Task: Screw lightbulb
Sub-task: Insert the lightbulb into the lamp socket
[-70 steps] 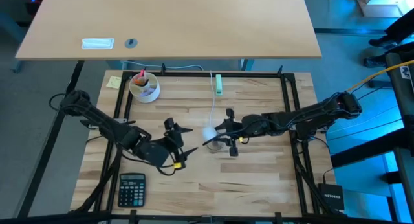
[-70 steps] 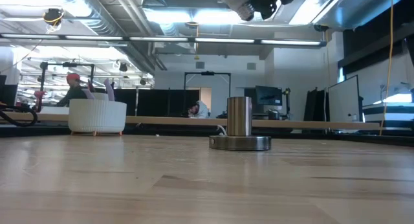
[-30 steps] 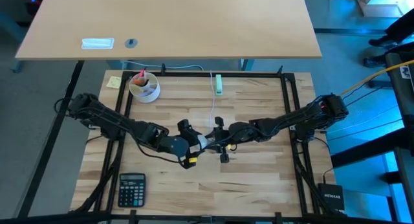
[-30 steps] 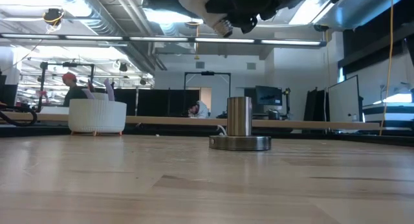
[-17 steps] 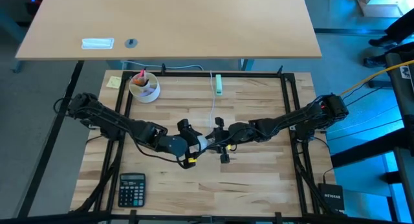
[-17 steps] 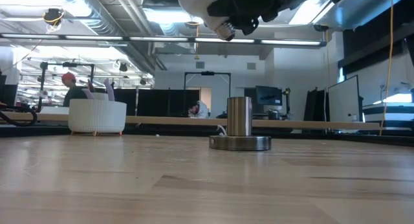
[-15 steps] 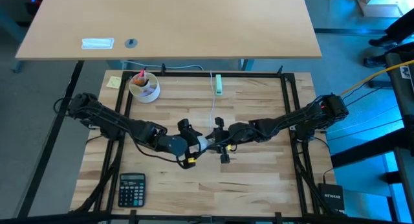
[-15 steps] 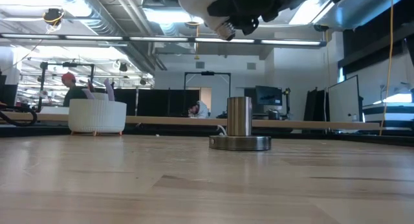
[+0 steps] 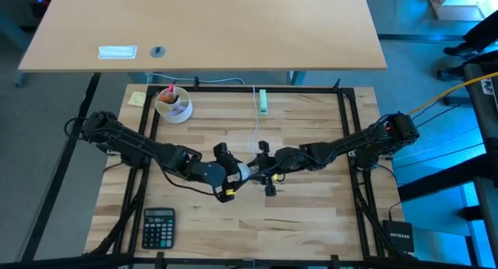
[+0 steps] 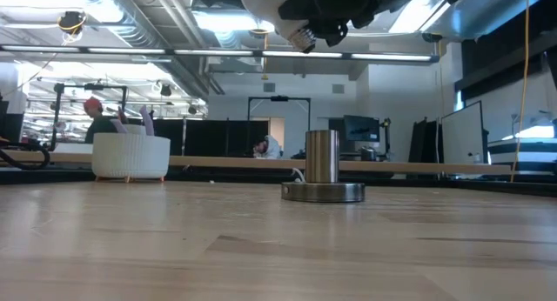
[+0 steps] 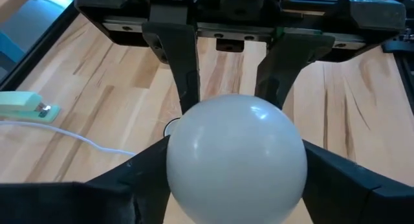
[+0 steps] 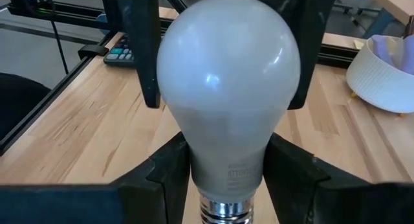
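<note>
The smooth frosted pear-shaped lightbulb (image 12: 228,88) with its ribbed silvery base is hanging in the air over the middle of the pale wood-plank table (image 9: 311,214), above the round metal socket (image 10: 323,181). The right gripper (image 12: 226,162) is clamping its neck, while the left gripper (image 11: 236,160) is standing around the round end, fingers (image 11: 132,179) apparently touching. A ribbed white bowl (image 9: 173,104) is holding pink and orange things near the far edge

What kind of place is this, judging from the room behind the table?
Probably a large open lab or workshop office. The low view shows exposed ceiling ducts, computer monitors on a long desk, and a person seated at a workstation far behind the wooden table.
</note>
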### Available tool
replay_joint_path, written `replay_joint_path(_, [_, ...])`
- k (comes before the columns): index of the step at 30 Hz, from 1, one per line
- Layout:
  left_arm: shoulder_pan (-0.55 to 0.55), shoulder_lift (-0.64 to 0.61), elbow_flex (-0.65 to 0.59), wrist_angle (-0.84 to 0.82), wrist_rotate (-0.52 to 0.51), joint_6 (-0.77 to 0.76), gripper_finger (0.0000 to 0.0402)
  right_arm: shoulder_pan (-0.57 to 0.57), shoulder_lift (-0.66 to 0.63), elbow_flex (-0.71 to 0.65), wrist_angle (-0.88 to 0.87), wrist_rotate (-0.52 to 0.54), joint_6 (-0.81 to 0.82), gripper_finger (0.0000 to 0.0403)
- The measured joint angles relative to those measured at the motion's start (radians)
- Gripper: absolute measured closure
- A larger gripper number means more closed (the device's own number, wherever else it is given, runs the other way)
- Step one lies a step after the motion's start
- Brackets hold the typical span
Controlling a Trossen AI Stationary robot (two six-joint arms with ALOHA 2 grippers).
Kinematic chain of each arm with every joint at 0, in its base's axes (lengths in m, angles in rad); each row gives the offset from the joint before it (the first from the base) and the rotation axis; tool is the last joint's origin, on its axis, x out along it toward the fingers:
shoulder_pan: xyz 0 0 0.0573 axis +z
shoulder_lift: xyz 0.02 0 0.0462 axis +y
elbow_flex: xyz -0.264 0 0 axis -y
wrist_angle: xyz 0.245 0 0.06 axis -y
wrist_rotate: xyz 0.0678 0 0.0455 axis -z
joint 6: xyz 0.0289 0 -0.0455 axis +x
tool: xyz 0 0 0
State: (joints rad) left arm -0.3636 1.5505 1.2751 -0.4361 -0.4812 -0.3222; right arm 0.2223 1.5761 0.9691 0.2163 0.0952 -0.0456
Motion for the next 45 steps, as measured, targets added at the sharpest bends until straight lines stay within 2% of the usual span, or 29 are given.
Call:
replay_joint_path(4, [0.004,0.000,0.000,0.000,0.000,0.000,0.0148,0.000,0.000,0.000,-0.003,-0.009,0.000,0.0226])
replay_joint_path(10, [0.005,0.001,0.000,0.003,0.000,-0.003,0.0139,0.000,-0.024,-0.001,-0.085,-0.008,-0.009,0.0182])
replay_joint_path(13, [0.005,0.001,0.000,0.001,0.000,-0.003,0.0141,0.000,-0.088,-0.001,-0.163,0.000,-0.014,0.0161])
replay_joint_path(19, [0.015,0.001,0.000,0.003,0.001,-0.037,0.0138,0.000,-0.245,-0.001,-0.473,0.029,0.008,0.0142])
replay_joint_path(22, [0.058,0.009,0.000,0.009,0.048,-0.069,0.0137,0.000,-0.306,-0.054,-0.489,0.044,0.006,0.0145])
replay_joint_path(25, [0.106,0.023,0.000,0.003,0.110,-0.083,0.0136,-0.012,-0.348,-0.196,-0.340,0.043,-0.032,0.0149])
replay_joint_path(29, [0.147,0.023,0.026,-0.026,0.140,-0.095,0.0136,-0.071,-0.356,-0.441,-0.029,0.026,-0.043,0.0154])
replay_joint_path(33, [0.182,0.047,0.068,-0.039,0.181,-0.092,0.0136,-0.155,-0.307,-0.615,0.284,-0.067,-0.035,0.0155])
replay_joint_path(36, [0.203,0.112,0.150,-0.110,0.192,-0.091,0.0135,-0.195,-0.247,-0.674,0.461,-0.122,-0.037,0.0155])
replay_joint_path(41, [0.220,0.261,0.344,-0.316,0.194,-0.073,0.0135,-0.227,-0.088,-0.681,0.589,-0.209,-0.086,0.0155])
replay_joint_path(45, [0.223,0.339,0.455,-0.425,0.194,-0.084,0.0135,-0.245,0.052,-0.675,0.776,-0.272,-0.090,0.0155])
